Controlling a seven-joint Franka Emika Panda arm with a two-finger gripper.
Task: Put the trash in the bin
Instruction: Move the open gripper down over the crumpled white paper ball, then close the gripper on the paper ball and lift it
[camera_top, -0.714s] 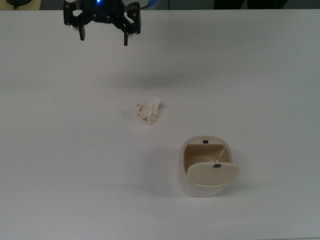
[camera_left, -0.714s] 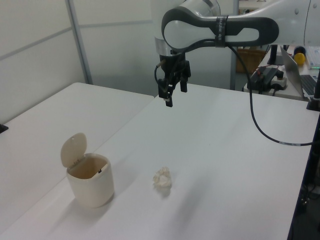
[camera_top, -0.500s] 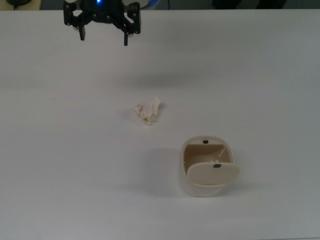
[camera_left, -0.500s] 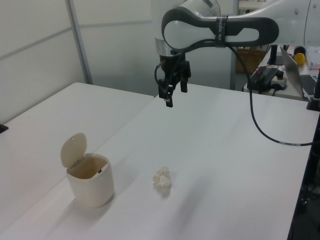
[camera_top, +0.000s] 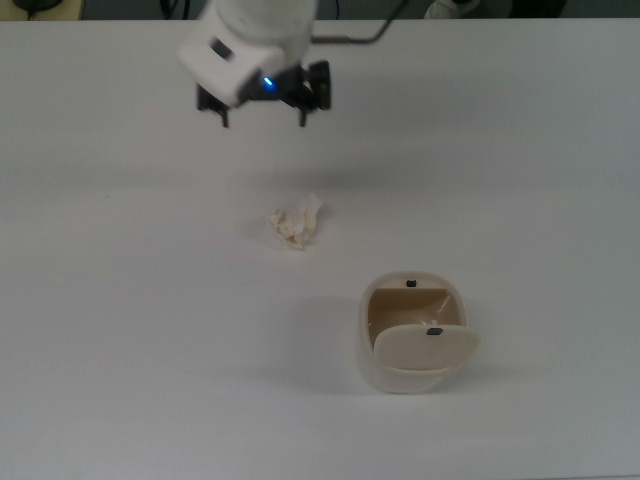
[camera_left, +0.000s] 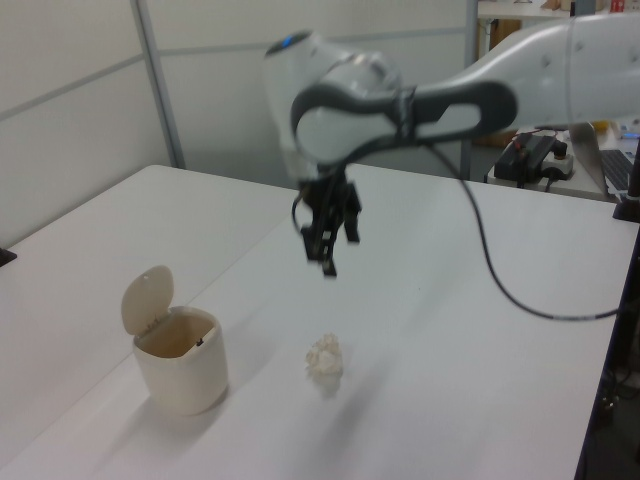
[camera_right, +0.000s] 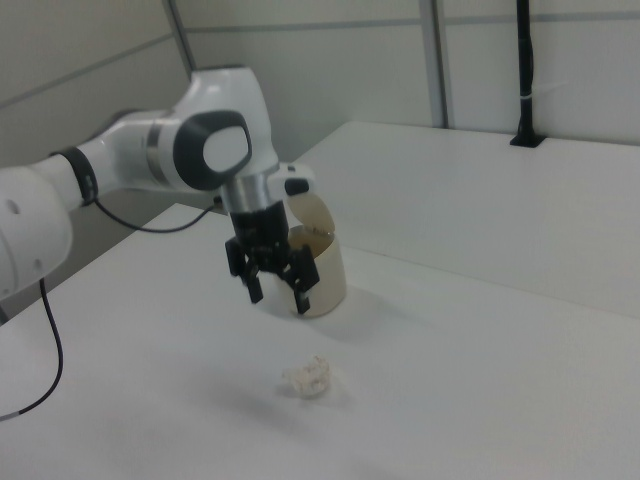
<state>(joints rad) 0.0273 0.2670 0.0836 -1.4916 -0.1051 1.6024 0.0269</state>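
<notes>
Trash (camera_top: 295, 224) on desk (camera_top: 120, 330), ungrasped. Bin (camera_top: 412, 335) lid open. Tool (camera_top: 263, 118) spread, empty, above trash. Grasp, drop left.

Bright, even light falls from overhead on the white counter (camera_top: 520, 150), washing it nearly featureless in the top view. Shadows are soft and pale: a faint grey smudge lies on the counter just above the small off-white crumpled wad of tissue paper (camera_top: 295, 223) in the top view, and a weak one sits beside the small cream-beige plastic bin with an open flap lid (camera_top: 412, 334). The white robot arm (camera_left: 345, 100) and its black hand (camera_left: 328, 240) are smeared by motion blur in the left view. No harsh glare shows.
</notes>
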